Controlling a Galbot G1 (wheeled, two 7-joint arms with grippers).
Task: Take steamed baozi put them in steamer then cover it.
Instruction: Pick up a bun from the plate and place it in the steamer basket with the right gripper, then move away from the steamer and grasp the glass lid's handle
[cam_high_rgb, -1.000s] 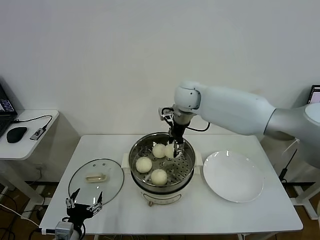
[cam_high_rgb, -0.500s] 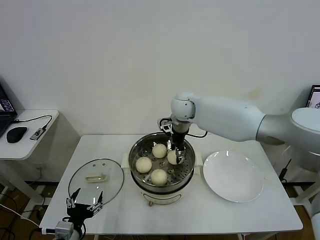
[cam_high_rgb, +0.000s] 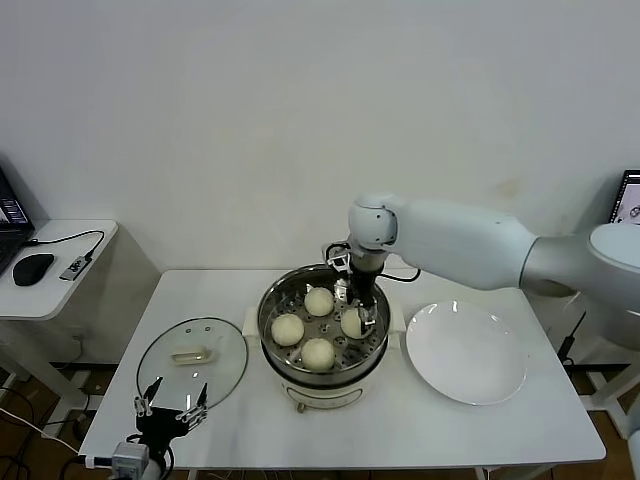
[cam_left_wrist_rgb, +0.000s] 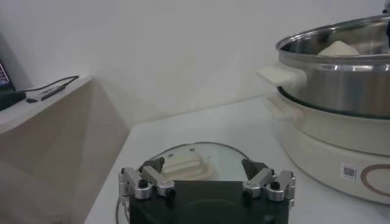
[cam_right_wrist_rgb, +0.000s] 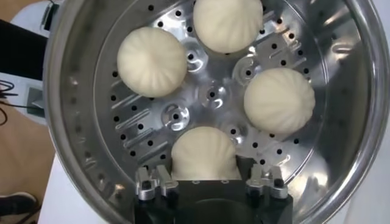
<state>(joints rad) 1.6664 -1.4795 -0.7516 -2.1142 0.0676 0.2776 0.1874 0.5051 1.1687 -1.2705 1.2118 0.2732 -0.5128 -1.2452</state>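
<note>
baozi (cam_right_wrist_rgb: 151, 61), 4 of them, sit on the perforated tray inside the steamer (cam_high_rgb: 276, 302), which stands mid-table (cam_high_rgb: 450, 430) on its cream base. in the right wrist view all 4 buns show, set in a ring around the tray's centre and apart from one another; the 4th bun (cam_right_wrist_rgb: 203, 154) is partly cut off by the gripper body, so its near side is hidden. in the head view that same bun (cam_high_rgb: 351, 322) is half covered by the arm's wrist.

right gripper (cam_right_wrist_rgb: 210, 181) hangs just above this bun, its fingers (cam_right_wrist_rgb: 148, 182) spread wide to either side of it, pinching nothing; whether the tips touch the dough cannot be told.

left gripper (cam_high_rgb: 169, 409) waits raised at the table's front left edge, fingers spread and empty, well above the near rim of the cover (cam_high_rgb: 192, 362). the cover lies flat on the table left of the steamer, its cream handle up. in the left wrist view the gripper body hides the cover's near edge (cam_left_wrist_rgb: 201, 159), and only 1 bun top shows over the steamer's rim (cam_left_wrist_rgb: 341, 49).

a white plate (cam_high_rgb: 466, 352) lies right of the steamer.
</note>
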